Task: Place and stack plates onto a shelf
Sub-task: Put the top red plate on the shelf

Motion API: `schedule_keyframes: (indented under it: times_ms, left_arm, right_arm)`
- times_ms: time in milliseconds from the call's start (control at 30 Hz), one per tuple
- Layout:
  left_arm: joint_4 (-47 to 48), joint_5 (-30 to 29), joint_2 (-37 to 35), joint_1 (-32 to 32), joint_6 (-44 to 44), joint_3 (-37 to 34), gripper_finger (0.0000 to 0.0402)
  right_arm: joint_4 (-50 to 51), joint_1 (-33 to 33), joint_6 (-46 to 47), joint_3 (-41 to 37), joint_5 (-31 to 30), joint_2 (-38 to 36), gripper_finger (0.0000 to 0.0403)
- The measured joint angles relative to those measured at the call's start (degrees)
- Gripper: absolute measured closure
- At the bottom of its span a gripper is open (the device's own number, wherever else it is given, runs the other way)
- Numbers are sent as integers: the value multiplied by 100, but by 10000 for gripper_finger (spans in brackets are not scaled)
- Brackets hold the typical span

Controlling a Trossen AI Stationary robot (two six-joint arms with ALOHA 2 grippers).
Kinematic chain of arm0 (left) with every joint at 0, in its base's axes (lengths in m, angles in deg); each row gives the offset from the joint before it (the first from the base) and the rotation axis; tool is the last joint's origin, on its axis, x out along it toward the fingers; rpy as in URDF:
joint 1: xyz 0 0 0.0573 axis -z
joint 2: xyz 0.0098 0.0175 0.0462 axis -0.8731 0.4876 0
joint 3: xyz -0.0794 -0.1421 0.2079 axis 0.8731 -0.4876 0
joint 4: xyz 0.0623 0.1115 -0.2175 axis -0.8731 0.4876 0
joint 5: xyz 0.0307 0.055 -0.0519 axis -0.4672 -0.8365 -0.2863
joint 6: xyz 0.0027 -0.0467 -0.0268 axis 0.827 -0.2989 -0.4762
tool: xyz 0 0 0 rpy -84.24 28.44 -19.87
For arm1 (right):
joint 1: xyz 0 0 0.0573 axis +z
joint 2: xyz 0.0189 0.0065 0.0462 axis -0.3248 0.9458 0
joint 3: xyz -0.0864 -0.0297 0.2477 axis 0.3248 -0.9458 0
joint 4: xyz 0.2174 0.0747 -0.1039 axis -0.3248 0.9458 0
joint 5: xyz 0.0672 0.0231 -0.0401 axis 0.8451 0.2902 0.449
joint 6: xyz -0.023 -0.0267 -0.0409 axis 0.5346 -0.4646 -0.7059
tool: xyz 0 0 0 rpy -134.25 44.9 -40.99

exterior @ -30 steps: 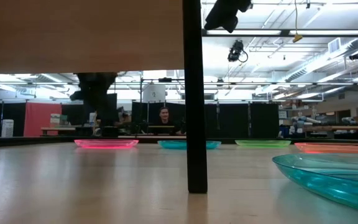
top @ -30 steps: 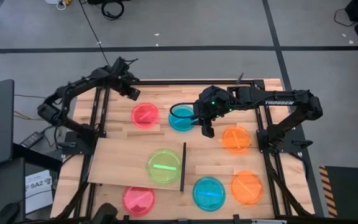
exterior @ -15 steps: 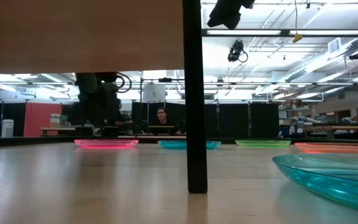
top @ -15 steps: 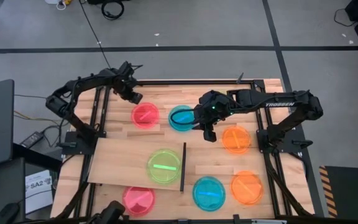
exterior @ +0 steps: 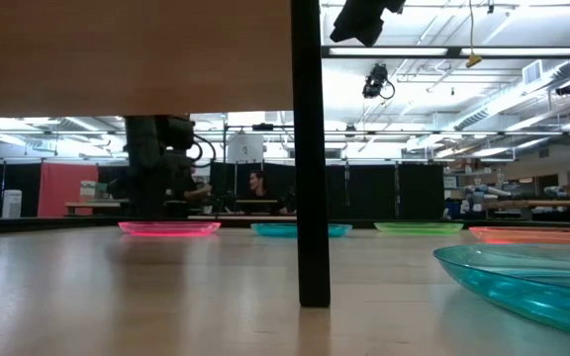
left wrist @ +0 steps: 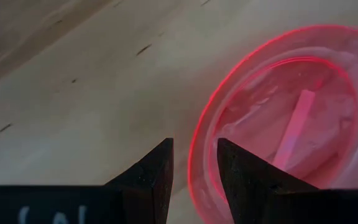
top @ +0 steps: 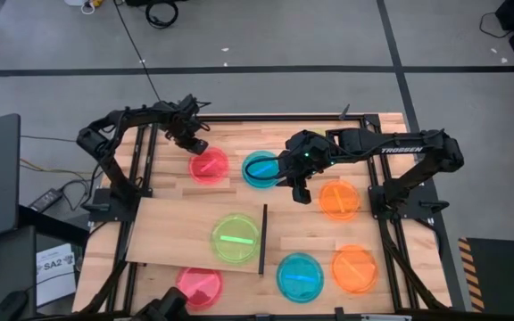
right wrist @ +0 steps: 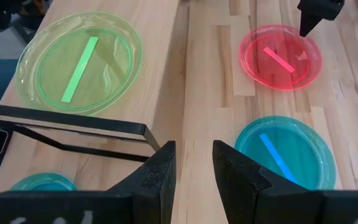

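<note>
— Upper left of the high view: where is your left gripper (top: 194, 143)?
— Fingers parted, unloaded, at the pink plate (top: 209, 166) rim.
— Your right gripper (top: 298, 189)?
— Parted, empty, beside the blue plate (top: 259, 168). A green plate (top: 236, 238) lies on the shelf (top: 169, 234).

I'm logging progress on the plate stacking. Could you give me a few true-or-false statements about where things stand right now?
1. One green plate lies on the shelf. True.
2. The left gripper has lifted the pink plate off the table. False: its open fingers are at the plate's rim, and the plate lies flat.
3. The right gripper is between a blue plate and an orange plate. True.
4. Two plates are stacked on the shelf. False: only the green one is there.
</note>
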Motion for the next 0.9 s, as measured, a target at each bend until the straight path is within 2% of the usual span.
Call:
schedule_keyframes:
  times_ms: [633, 900]
  left_arm:
    - [-59, -61, 346, 209, -7, 22, 273]
    - [-60, -91, 354, 208, -9, 13, 312]
  right_arm:
    - [4, 0, -2, 0, 0, 0, 291]
    - [19, 2, -2, 0, 2, 0, 291]
